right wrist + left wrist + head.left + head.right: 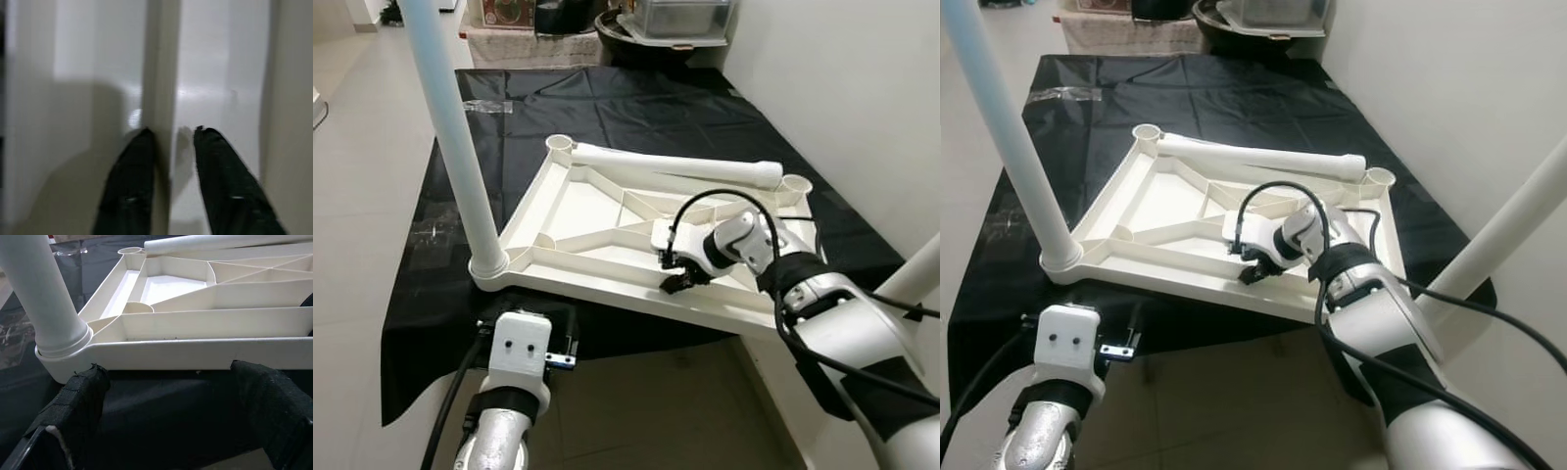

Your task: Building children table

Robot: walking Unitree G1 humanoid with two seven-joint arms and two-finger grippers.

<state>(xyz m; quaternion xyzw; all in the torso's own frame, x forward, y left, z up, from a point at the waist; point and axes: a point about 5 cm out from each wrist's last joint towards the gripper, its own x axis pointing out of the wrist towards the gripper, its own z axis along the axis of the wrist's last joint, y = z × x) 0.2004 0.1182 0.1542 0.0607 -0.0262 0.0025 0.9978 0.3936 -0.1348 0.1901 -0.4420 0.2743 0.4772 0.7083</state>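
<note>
Left end effector (560, 360): nearest the camera, low at the near edge of the tabletop; its wrist view shows the two padded fingers (80, 406) spread wide, with nothing between them but black cloth.
Right end effector (674, 284): reaching in over the tabletop's near side; its fingertips (139, 147) straddle one upright rib (160, 73) of the underside, one tip against the rib and the other a little off it, so it is closing on the rib but not yet pinching it.
Tabletop (607, 284): white plastic, lying upside down on the black sheet (636, 108) that covers the work table, ribbed underside facing up.
Fitted leg (450, 127): stands upright in the near left corner socket.
Second upright leg (920, 264): rises at the near right side (its foot is hidden behind the right arm).
Loose leg (675, 166): lies across the far side of the tabletop, its ends near the two far sockets (560, 143), which hold nothing.
Step in hand, as I judge it: steadying the tabletop by the rib so the remaining legs can go in.
Doing it well: centre the rib between both tips before closing, then hold downward so the fitted leg does not lever the corner up.
Bins (680, 15): against the far wall; contents cannot be made out.
</note>
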